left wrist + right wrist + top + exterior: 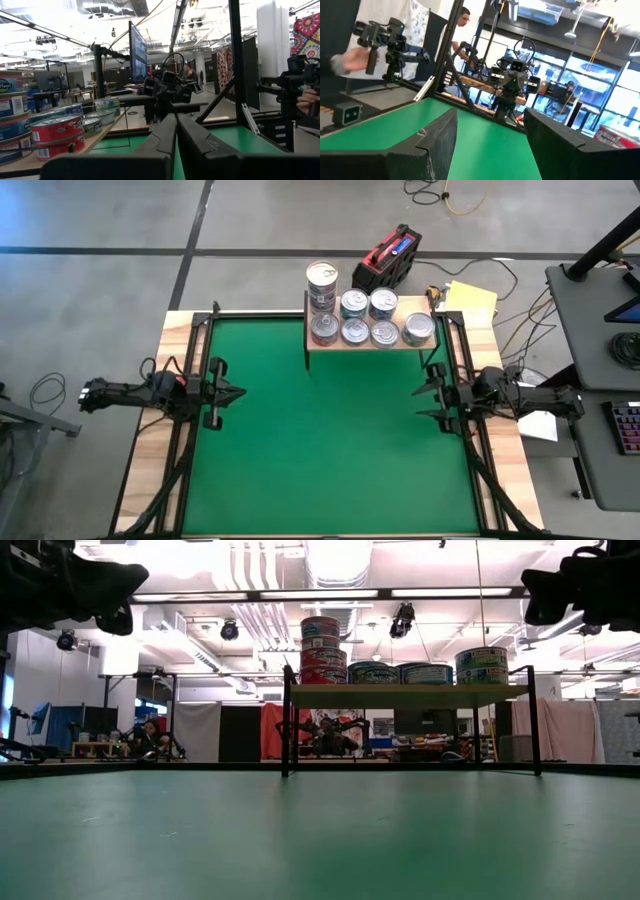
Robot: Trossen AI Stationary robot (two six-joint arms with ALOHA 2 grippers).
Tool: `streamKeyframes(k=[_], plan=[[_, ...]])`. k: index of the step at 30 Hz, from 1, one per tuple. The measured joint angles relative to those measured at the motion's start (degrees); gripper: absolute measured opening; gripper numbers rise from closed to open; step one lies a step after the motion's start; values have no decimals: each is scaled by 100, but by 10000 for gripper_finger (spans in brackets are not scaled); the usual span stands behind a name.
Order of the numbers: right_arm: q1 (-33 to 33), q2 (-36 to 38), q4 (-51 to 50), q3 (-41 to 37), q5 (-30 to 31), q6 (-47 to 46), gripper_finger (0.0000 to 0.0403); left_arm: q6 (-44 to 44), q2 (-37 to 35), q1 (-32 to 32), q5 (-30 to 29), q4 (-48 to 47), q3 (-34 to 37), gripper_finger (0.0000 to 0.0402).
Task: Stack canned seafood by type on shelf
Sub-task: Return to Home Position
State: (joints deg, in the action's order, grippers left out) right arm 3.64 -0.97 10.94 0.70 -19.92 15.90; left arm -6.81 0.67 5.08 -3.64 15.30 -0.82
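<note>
- Cans (pixel 355 332) all stand on the shelf (pixel 414 302) at 12 o'clock, grouped in stacks, with the tallest stack (pixel 322 277) at its 9 o'clock end.
- Surface (pixel 330 450) carries no can, so sorting looks finished.
- Left gripper (pixel 238 392), clenched on nothing, sits at 9 o'clock; right gripper (pixel 422 392), released, sits at 3 o'clock.

Green mat (pixel 330 440) is laid on the table. Red-and-black case (pixel 391 257) and yellow pad (pixel 470 300) are noted beyond its far edge.

A robotics lab: exposed ceiling ducts (pixel 335 555), strip lights (pixel 320 594), more arm rigs (pixel 322 733) beyond.
</note>
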Motion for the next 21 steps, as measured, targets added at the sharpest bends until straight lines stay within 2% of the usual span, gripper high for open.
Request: streamKeyframes(k=[7,21], plan=[[0,-29,-15,-3,0,-581,219,0,63,0,0,3,-2,0],[0,-31,-15,-8,2,-588,219,2,196,0,0,-1,-11,0]])
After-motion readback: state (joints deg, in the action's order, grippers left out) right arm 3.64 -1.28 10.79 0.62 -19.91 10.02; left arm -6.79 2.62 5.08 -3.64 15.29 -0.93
